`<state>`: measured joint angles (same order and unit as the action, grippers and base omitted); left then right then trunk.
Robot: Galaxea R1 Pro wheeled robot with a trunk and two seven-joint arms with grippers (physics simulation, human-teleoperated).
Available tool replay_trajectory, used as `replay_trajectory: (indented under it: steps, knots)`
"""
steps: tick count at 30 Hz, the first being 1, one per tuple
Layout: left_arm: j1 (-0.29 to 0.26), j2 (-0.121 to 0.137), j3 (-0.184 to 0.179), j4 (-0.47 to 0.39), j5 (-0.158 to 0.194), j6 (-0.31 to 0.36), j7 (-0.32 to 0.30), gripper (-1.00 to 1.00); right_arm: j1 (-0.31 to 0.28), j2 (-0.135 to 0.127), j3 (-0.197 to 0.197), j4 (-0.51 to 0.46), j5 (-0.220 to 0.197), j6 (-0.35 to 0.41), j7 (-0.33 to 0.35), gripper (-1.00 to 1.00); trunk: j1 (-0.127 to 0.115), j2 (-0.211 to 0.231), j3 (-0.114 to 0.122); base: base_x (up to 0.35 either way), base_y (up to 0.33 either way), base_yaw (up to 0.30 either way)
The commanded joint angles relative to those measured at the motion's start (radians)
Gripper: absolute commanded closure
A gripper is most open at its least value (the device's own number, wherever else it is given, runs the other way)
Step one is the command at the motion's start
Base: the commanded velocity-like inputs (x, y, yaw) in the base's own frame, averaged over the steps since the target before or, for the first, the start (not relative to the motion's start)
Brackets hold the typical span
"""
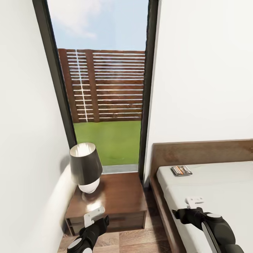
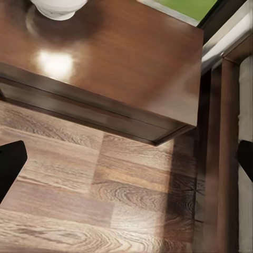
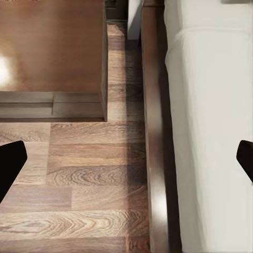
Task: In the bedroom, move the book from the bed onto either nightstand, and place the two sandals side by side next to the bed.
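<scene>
Dark book (image 1: 181, 170) sits far up the bed (image 1: 225, 182) by the headboard. Nightstand (image 1: 119, 196) is left, lamp (image 1: 85, 168) on it. Both grippers, left (image 1: 94, 215) and right (image 1: 194, 201), have wide, empty jaws. Reaching could overstretch; placing might bump that lamp.

White walls (image 1: 203, 70) either side of a tall dark-framed window (image 1: 105, 88). Beyond it, grass, slatted fence (image 1: 105, 86), blue sky. Wood-plank floor (image 2: 79, 211) below. Dark-shaded lamp (image 1: 85, 165), white base, catching light.
</scene>
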<state>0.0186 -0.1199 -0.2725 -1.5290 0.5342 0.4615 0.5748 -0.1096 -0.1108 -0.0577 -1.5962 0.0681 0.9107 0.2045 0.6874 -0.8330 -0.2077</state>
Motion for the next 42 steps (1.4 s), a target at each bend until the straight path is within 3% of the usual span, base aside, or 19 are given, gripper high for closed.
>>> replay_trajectory:
  steps: [1,24,42]
  knots:
    - [0.000,0.000,-0.001,-0.002,0.009,0.002,0.007,-1.00,-0.001,0.000,-0.001,-0.001,0.007,0.004,0.008,-1.00,0.000,-0.001,-0.001,0.000,0.000,-0.118]
    - [0.000,0.000,-0.002,-0.001,0.009,0.003,0.011,-1.00,-0.001,-0.001,-0.001,-0.002,0.008,0.005,0.007,-1.00,0.000,-0.001,0.003,0.238,0.000,-0.023]
    - [0.000,0.000,-0.002,0.000,0.009,0.004,0.011,-1.00,-0.001,-0.001,-0.001,-0.002,0.008,0.005,0.007,-1.00,0.000,-0.001,0.003,0.075,0.010,0.000]
